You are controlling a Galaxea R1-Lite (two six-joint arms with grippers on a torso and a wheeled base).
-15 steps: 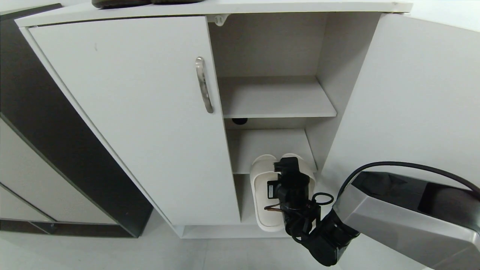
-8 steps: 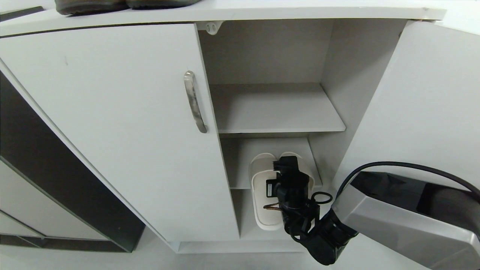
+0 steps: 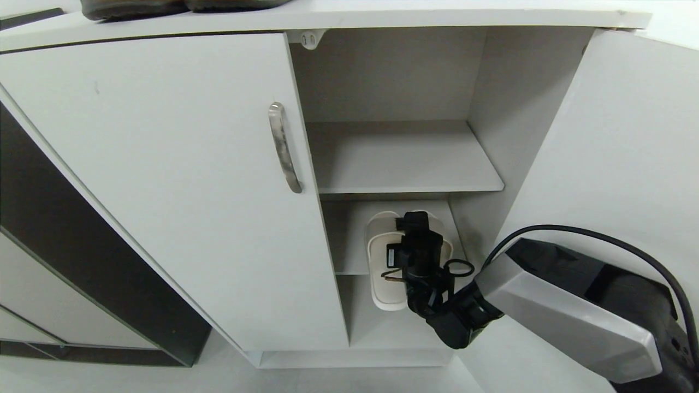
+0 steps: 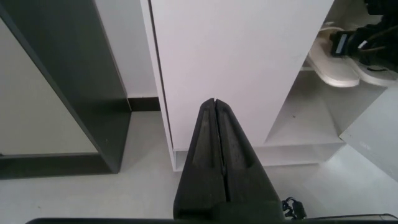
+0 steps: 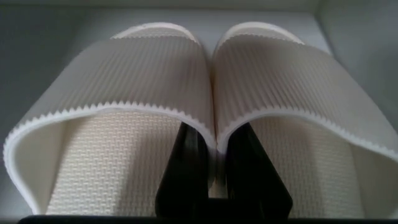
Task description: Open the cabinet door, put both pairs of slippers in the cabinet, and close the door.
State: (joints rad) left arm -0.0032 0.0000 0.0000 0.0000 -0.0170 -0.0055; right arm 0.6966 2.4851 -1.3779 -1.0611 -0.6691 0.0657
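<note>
The cabinet (image 3: 164, 164) looks like white laminated board, matt and smooth, and the shelves (image 3: 404, 158) inside have the same finish. Its door handle (image 3: 284, 147) is brushed metal with a dull sheen. The 2 slippers (image 5: 143, 124) look like soft cream foam or rubber, with finely ribbed, serrated-edged straps and footbeds in a woven-looking relief. The jaws of the right gripper (image 5: 216, 155) are smooth black plastic, faintly glossy. Those of the left gripper (image 4: 214, 134) are matt black. The floor (image 4: 81, 193) is smooth and pale grey.
</note>
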